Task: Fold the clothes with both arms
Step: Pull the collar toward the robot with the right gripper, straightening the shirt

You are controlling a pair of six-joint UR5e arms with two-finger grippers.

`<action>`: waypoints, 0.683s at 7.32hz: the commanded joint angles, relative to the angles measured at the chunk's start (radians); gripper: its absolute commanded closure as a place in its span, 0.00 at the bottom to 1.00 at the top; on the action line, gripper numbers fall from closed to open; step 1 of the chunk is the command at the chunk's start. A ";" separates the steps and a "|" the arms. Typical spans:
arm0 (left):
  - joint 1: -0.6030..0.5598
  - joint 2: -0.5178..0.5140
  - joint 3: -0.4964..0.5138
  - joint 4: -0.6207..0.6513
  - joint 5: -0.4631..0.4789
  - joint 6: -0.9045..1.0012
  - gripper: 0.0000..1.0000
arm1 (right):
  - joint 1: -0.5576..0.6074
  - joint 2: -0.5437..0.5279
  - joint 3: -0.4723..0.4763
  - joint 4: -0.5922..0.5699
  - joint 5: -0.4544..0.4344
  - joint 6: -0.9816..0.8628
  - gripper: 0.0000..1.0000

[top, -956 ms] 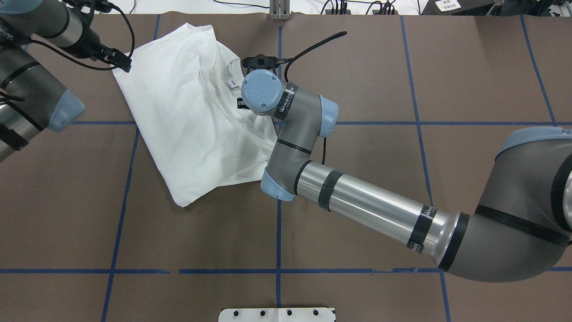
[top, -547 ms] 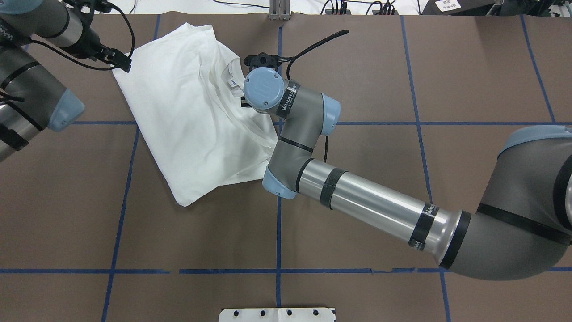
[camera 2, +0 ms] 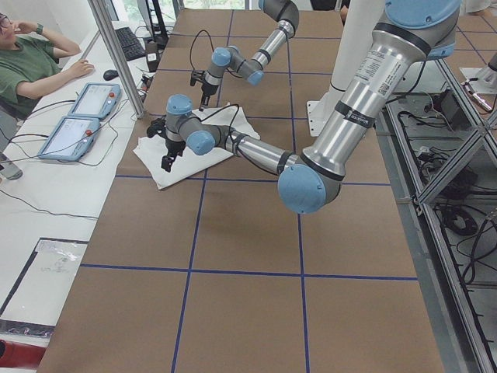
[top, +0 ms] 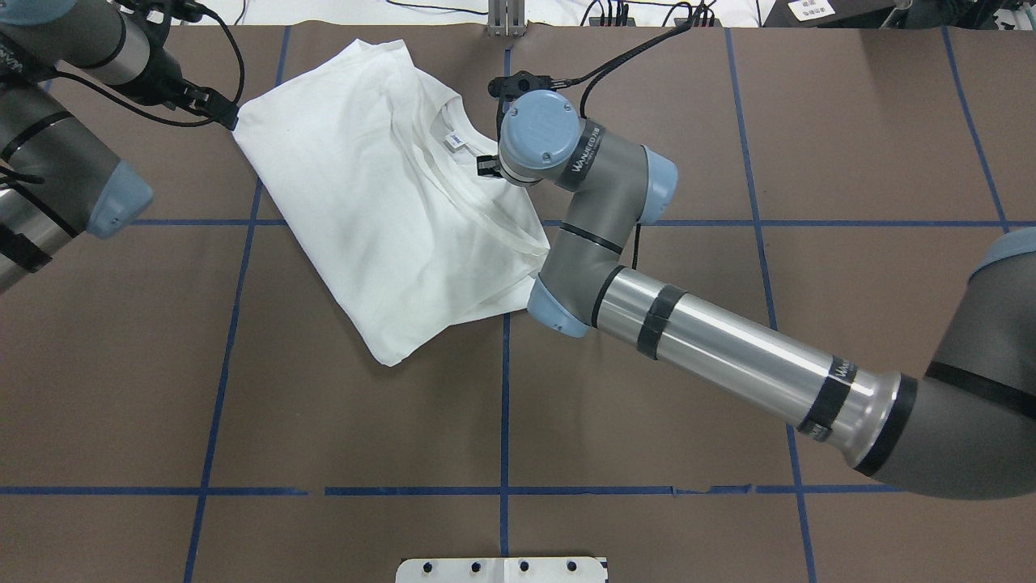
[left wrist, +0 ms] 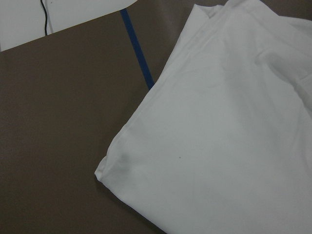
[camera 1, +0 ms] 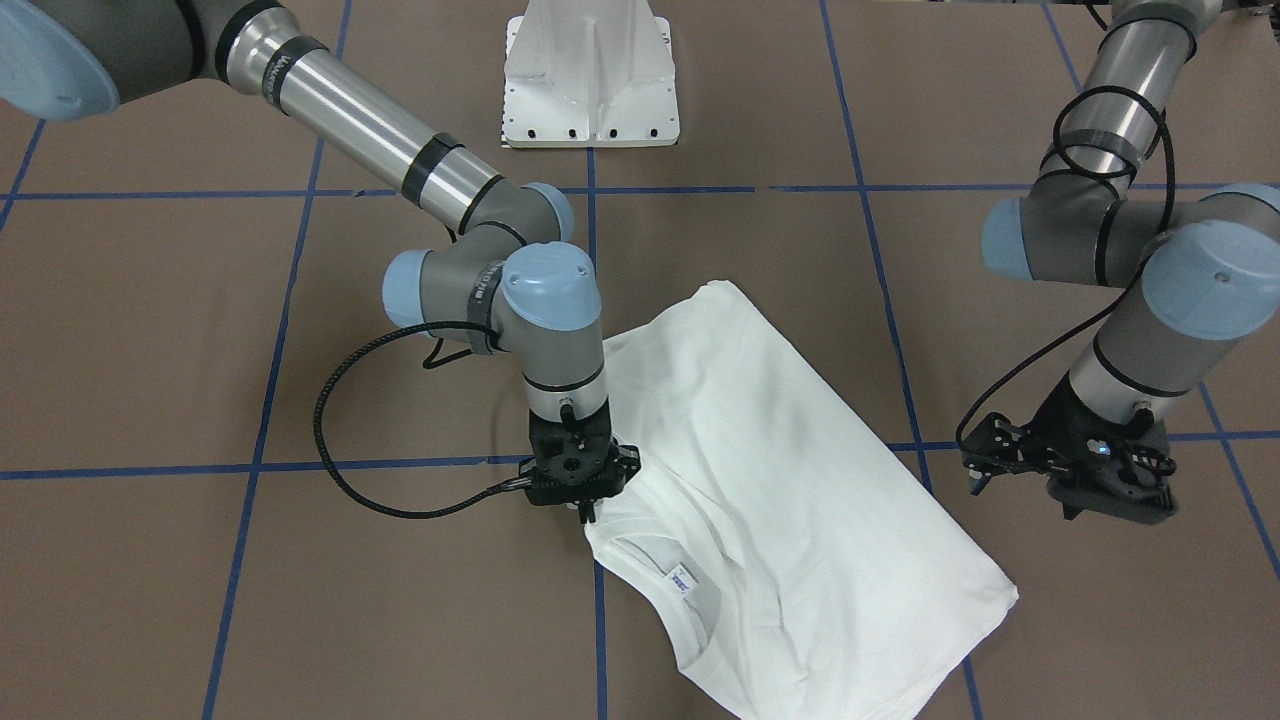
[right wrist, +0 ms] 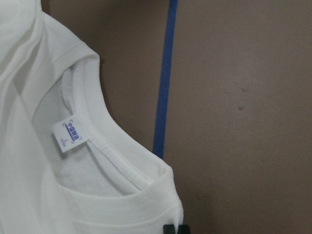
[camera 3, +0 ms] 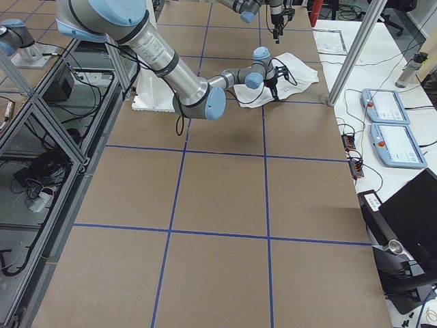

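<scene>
The clothes, a folded white shirt (top: 380, 210), lie slantwise on the brown table at the back left. Its neck label (top: 456, 142) faces up inside the collar. My right gripper (camera 1: 588, 512) slants down at the collar-side edge and is shut on the shirt (camera 1: 800, 470). In the right wrist view the right gripper (right wrist: 175, 229) pinches the edge at the collar. My left gripper (camera 1: 1105, 500) hangs open beside the shirt's far corner, apart from the cloth. The left wrist view shows only that corner of the shirt (left wrist: 219, 146), with no fingers in sight.
Blue tape lines (top: 504, 405) cross the table. The white pedestal base (camera 1: 590, 80) stands at the robot's side. A black cable (camera 1: 340, 440) loops beside my right wrist. A seated person (camera 2: 31, 70) and teach pendants (camera 2: 93, 97) are beyond the far edge.
My right gripper has pulled the shirt to the right and slightly away, and the whole garment slid with it. The left arm has not moved, so the shirt's corner now lies farther from its gripper.
</scene>
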 commanded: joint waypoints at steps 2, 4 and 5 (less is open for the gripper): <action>0.000 0.002 -0.003 0.001 0.000 0.000 0.00 | -0.068 -0.286 0.429 -0.124 -0.016 0.027 1.00; 0.000 0.015 -0.017 0.001 -0.002 0.000 0.00 | -0.177 -0.410 0.662 -0.251 -0.097 0.086 1.00; 0.000 0.023 -0.025 0.001 -0.002 0.000 0.00 | -0.223 -0.440 0.713 -0.280 -0.139 0.115 1.00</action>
